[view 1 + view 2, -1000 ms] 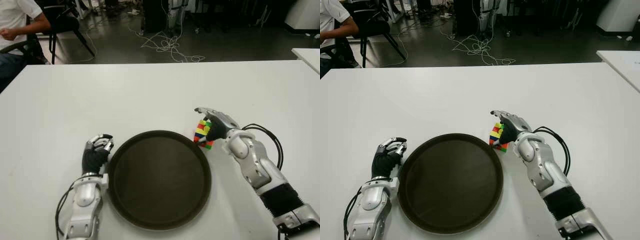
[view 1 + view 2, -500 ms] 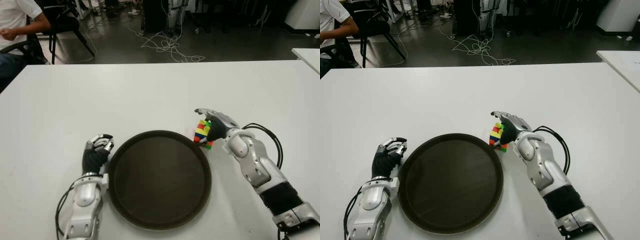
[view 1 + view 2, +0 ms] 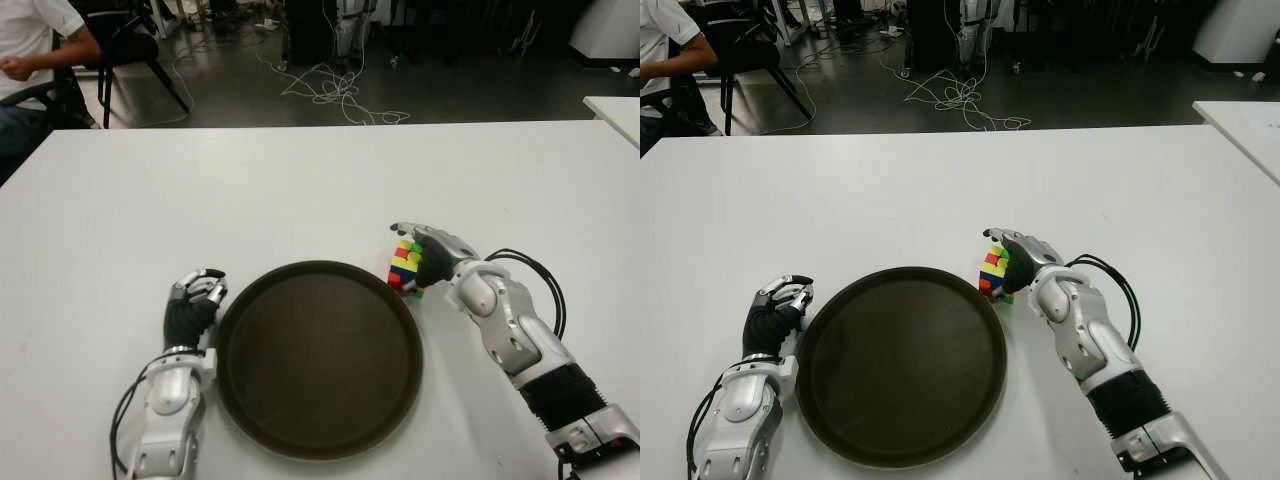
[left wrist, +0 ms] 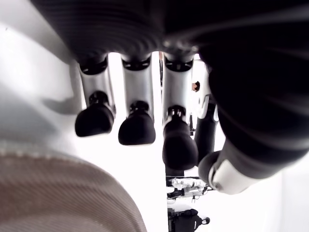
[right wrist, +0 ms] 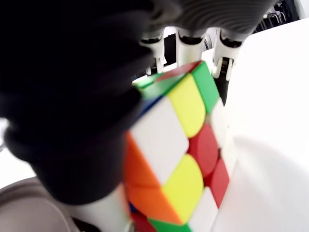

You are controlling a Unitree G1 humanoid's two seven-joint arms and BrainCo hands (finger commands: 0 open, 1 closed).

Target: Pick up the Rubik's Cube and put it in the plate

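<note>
Your right hand [image 3: 425,258], fingers wrapped around the Rubik's Cube [image 3: 404,268], has turned it slightly beside the dark plate [image 3: 318,357] rim at centre frame, so carry it over; your left hand [image 3: 192,303] stays curled, empty, beside the plate's left edge.

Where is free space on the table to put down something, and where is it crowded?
Free: the plate holds nothing; the white table is bare beyond the plate and at both far sides. Crowded: the right hand holds the Rubik's Cube at the plate's right rim; the left hand shows beside its left rim.
</note>
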